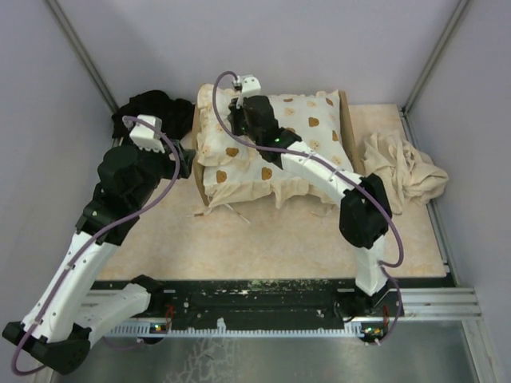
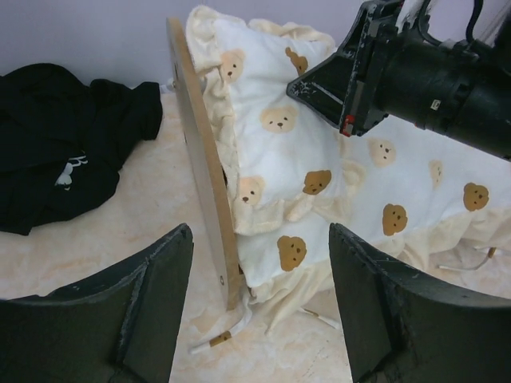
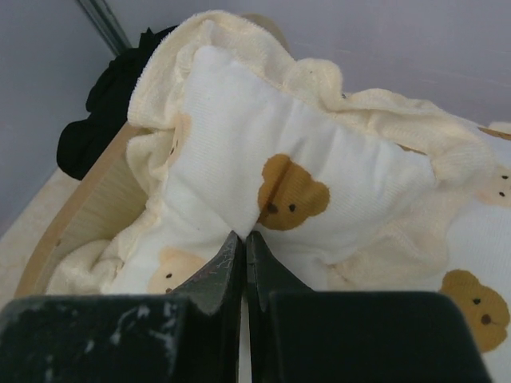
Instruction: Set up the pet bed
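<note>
The desk (image 1: 279, 239) has a pale, marbled cream top. The pet bed (image 1: 346, 120) stands toward its far side, about midway across. Its light-wood end boards rise at the left and the right. Nearly all of the frame between them is covered by the cream frilled cushion (image 1: 303, 128) with brown bear prints, which is heaped on the bed and spills over the near edge.

A crumpled beige cloth (image 1: 403, 171) lies on the desk just right of the bed. A black cloth (image 1: 152, 108) is bunched at the far left corner, close to the bed's left board.

The right hand (image 1: 238, 112) reaches over the far left part of the bed, above the cushion. From its own wrist view, the right hand (image 3: 242, 235) has its fingers pressed together, pinching a pointed fold of the cushion (image 3: 239, 159). The bed's curved wooden board (image 3: 80, 215) lies below and to the left of that hand.

The left hand (image 1: 185, 163) is raised at the bed's left end. In its wrist view, the left hand (image 2: 259, 231) is spread wide and grips nothing. The near end of the bed's upright board (image 2: 204, 167) stands between and just ahead of the two fingers. I cannot tell whether it touches either one.
</note>
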You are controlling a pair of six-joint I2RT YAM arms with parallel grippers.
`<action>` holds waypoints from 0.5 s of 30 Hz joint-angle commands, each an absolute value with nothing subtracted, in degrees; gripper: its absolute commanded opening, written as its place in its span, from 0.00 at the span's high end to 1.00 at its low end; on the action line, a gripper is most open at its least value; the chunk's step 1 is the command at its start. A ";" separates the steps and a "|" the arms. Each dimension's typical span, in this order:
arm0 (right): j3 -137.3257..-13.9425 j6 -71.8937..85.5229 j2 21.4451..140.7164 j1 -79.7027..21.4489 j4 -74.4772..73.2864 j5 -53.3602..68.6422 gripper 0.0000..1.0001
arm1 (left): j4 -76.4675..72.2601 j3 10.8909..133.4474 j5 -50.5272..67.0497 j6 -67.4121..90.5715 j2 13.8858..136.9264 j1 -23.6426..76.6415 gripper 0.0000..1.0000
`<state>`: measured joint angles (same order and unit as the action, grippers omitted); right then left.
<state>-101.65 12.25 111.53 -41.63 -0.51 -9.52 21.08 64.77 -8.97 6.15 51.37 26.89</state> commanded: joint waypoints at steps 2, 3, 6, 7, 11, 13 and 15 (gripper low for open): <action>-106.82 13.62 112.85 -42.10 -1.14 -13.71 0.89 | 21.43 63.67 -10.54 4.77 49.55 27.14 0.26; -107.40 13.74 113.05 -42.10 -1.66 -14.11 0.84 | 21.55 63.45 -10.43 4.79 49.72 27.10 0.25; -109.50 13.90 113.01 -42.10 -4.74 -15.96 0.66 | 21.80 63.26 -8.84 5.88 50.73 27.08 0.25; -110.21 13.78 112.73 -42.11 -6.07 -16.30 0.61 | 21.33 63.01 -8.14 6.27 50.98 27.07 0.26; -110.20 12.13 109.44 -41.99 -9.71 -16.71 0.51 | 19.44 62.68 -5.34 7.90 53.25 27.09 0.29; -108.56 10.91 106.85 -41.37 -11.07 -16.21 0.48 | 18.46 63.03 -4.32 8.06 55.20 27.12 0.32; -104.75 10.88 103.54 -40.08 -11.88 -14.57 0.45 | 17.06 63.78 -3.45 7.97 57.50 27.10 0.34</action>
